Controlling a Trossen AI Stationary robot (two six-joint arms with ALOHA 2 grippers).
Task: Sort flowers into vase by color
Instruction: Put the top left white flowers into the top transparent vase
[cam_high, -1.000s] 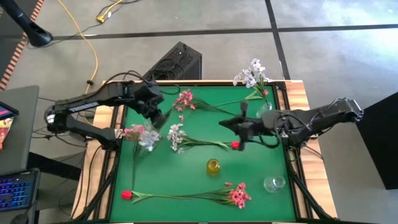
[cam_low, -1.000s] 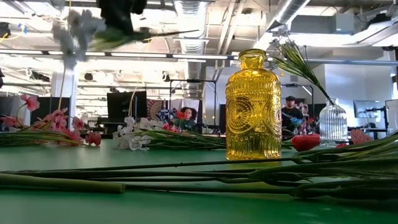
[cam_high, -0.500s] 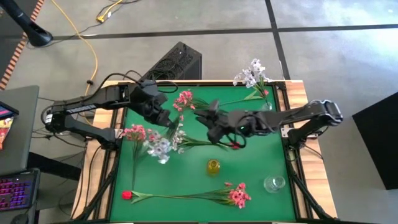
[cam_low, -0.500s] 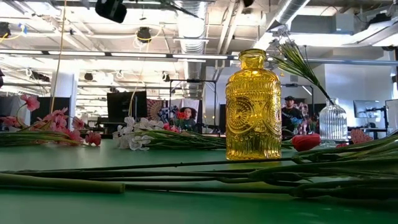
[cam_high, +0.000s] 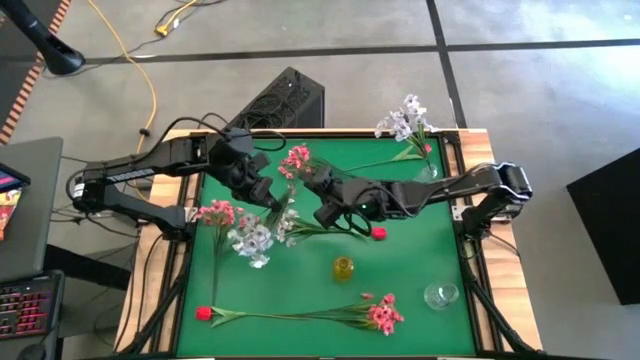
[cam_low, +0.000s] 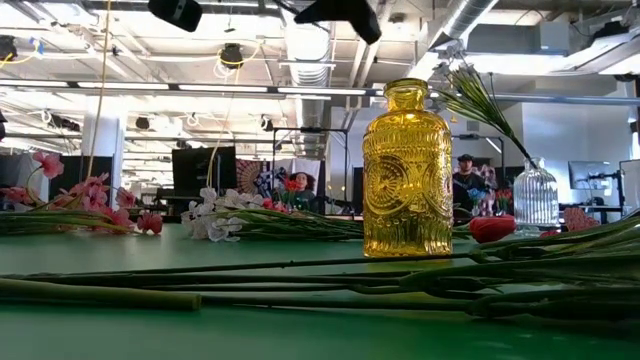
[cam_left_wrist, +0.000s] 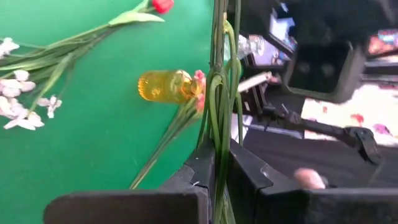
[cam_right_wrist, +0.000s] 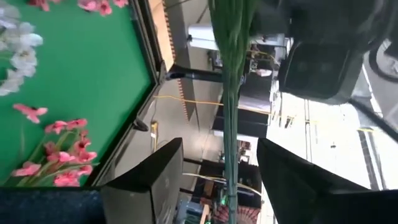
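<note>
My left gripper (cam_high: 266, 191) is shut on the green stems (cam_left_wrist: 218, 124) of a white flower spray, whose blossoms (cam_high: 250, 240) hang over the left part of the green mat. Coming from the right, my right gripper (cam_high: 318, 203) stands open beside the left one, its fingers (cam_right_wrist: 147, 182) on either side of that stem (cam_right_wrist: 231, 112) without touching it. The yellow vase (cam_high: 343, 268) stands mid-mat and a clear vase (cam_high: 441, 295) at the front right. Another clear vase (cam_high: 425, 172) at the back right holds white flowers (cam_high: 404, 119).
On the mat lie pink sprays (cam_high: 297, 160) (cam_high: 214, 211) (cam_high: 383, 315), a white spray (cam_high: 289, 226), a red bud (cam_high: 378, 233) and a long-stemmed red bud (cam_high: 204, 313). Wooden rails (cam_high: 482, 150) edge the table. People show in the room behind the yellow vase (cam_low: 407, 170).
The right gripper has moved left from beside the red bud to the left gripper and has opened around the held stem. The left gripper has shifted slightly with the white spray.
</note>
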